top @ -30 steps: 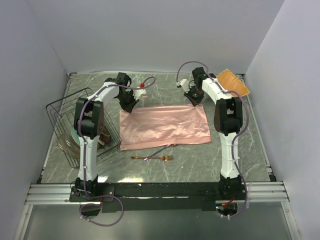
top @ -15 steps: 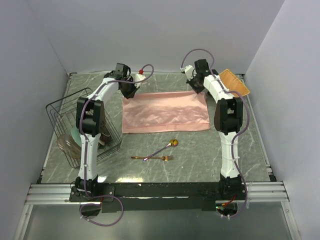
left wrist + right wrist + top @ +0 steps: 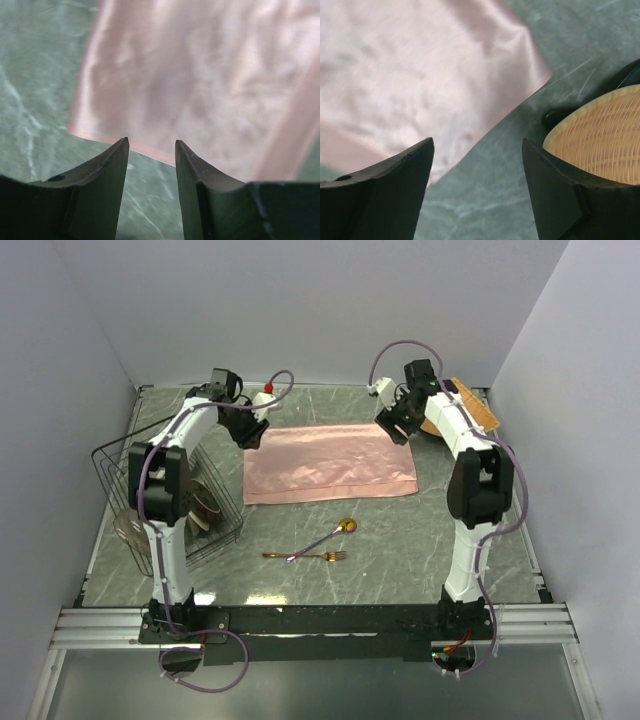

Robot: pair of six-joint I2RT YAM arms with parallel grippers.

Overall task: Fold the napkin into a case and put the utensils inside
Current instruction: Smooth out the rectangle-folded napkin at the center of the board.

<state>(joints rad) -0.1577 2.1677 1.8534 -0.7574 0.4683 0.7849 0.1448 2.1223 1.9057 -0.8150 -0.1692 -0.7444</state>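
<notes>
The salmon-pink napkin point(image 3: 330, 462) lies flat as a wide rectangle on the marble table. My left gripper point(image 3: 251, 432) hovers at its far left corner, open and empty. In the left wrist view the napkin point(image 3: 200, 75) lies just beyond the left gripper point(image 3: 151, 145). My right gripper point(image 3: 397, 429) hangs at the far right corner, jaws wide with nothing between them. The right wrist view has the napkin point(image 3: 410, 65) to the left of the right gripper point(image 3: 477, 142). The gold spoon point(image 3: 335, 533) and gold fork point(image 3: 305, 556) lie in front of the cloth.
A black wire rack point(image 3: 170, 490) with crockery stands at the left. The orange-tan woven mat point(image 3: 470, 405) lies at the far right, behind the right arm; in the right wrist view the mat point(image 3: 600, 130) is beside the right finger. Walls enclose the table.
Both grippers, shut on the napkin's far corners, drew it away from the utensils and then opened, letting go. The cloth now lies smoother, and both arms have swung slightly outward.
</notes>
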